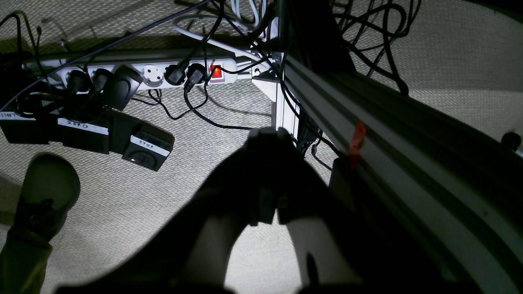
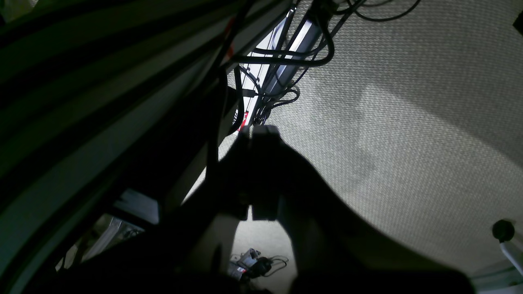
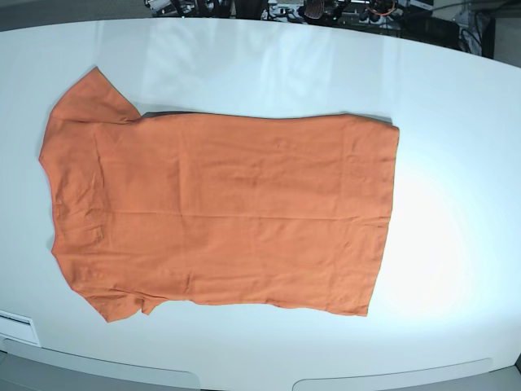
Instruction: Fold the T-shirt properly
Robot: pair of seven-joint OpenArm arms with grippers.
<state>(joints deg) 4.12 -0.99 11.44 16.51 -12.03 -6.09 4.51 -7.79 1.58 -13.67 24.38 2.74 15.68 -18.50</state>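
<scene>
The orange T-shirt (image 3: 220, 212) lies spread flat on the white table (image 3: 456, 204), with its neckline and short sleeves toward the left and its hem toward the right. Neither arm shows in the base view. My left gripper (image 1: 267, 134) is a dark silhouette hanging over the carpet floor, away from the shirt, with its fingers together and nothing between them. In the right wrist view my right gripper (image 2: 259, 130) hangs the same way, shut and empty, beside the table frame.
Below the table are a white power strip (image 1: 147, 75) with several plugs, black foot pedals (image 1: 147, 147) labelled START, ZERO and STOP, a person's shoe (image 1: 45, 192), an aluminium frame rail (image 1: 388, 139) and tangled cables (image 2: 282, 61) on grey carpet.
</scene>
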